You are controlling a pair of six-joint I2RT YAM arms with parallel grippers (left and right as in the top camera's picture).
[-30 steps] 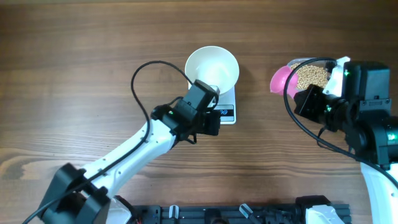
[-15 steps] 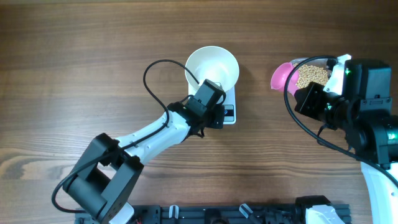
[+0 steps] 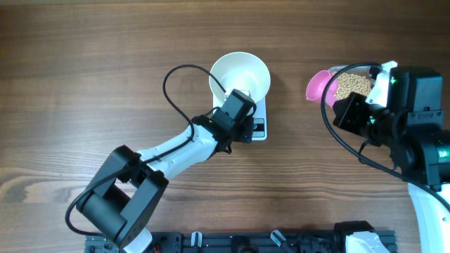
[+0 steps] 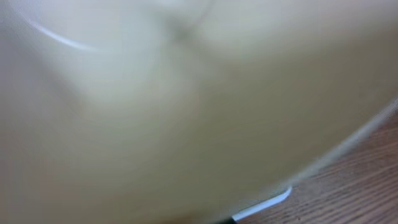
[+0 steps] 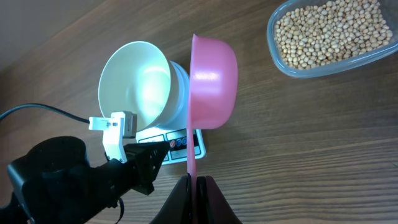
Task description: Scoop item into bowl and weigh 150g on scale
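The white bowl (image 3: 240,76) stands empty on the small white scale (image 3: 259,116). My left gripper (image 3: 242,129) is shut, its dark fingertips (image 5: 163,151) at the scale's front button panel, just below the bowl's near rim. The left wrist view is a blur filled by the bowl's wall (image 4: 186,106). My right gripper (image 5: 194,186) is shut on the handle of a pink scoop (image 5: 211,81), held on edge above the table between the scale and the tub. The tan beans (image 3: 353,86) lie in the clear tub. No beans show in the scoop (image 3: 318,88).
The clear plastic tub (image 5: 281,62) sits at the right, partly under my right arm (image 3: 415,126). The left arm (image 3: 176,151) stretches diagonally from the front left, its black cable (image 3: 184,70) looping over the table beside the bowl.
The left arm has reached forward, bringing its gripper down onto the scale's front edge. The right arm and the scoop have barely moved.
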